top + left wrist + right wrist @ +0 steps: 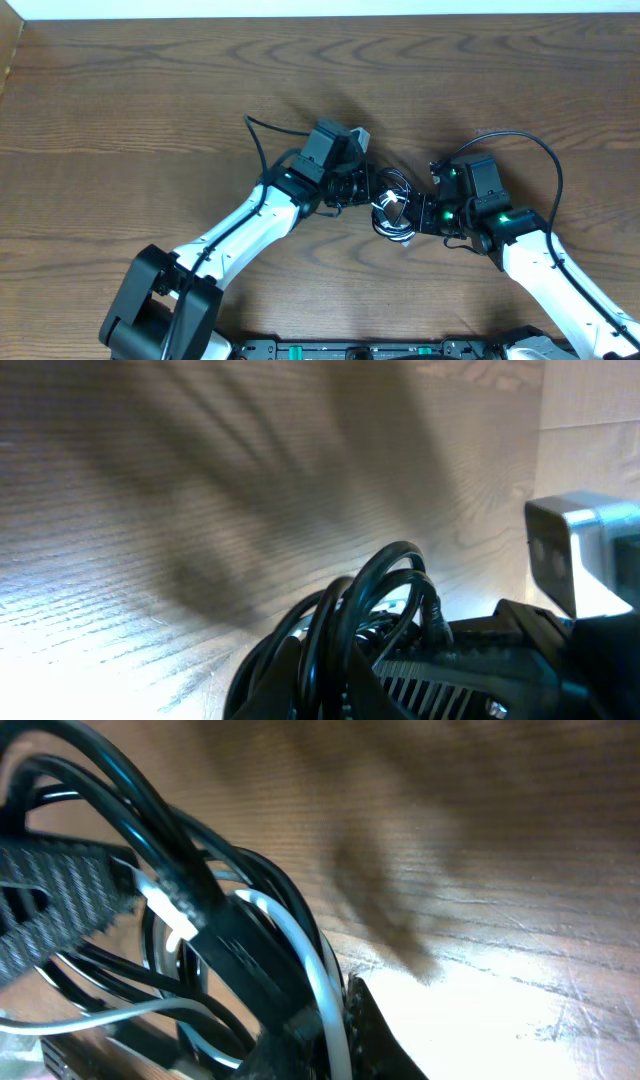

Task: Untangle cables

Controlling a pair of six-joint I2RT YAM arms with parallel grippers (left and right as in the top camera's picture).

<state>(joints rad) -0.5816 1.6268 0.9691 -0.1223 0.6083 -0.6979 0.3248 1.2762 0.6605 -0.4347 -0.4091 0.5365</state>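
Observation:
A tangled bundle of thin black and white cables (393, 212) is held up above the middle of the wooden table, between the two arms. My left gripper (368, 190) is at its left side, shut on black cable loops (385, 600) that rise between its fingers (395, 690). My right gripper (420, 214) is at the bundle's right side, shut on black cables and a white cable (310, 960) that pass between its fingers (335, 1040). A white tie or plug (168, 915) sits on a black strand.
The wooden table (120, 100) extends on all sides. A thick black robot wire (530, 145) arcs over the right arm, and another (262, 135) rises behind the left arm. The right gripper's grey camera housing (590, 545) shows at right in the left wrist view.

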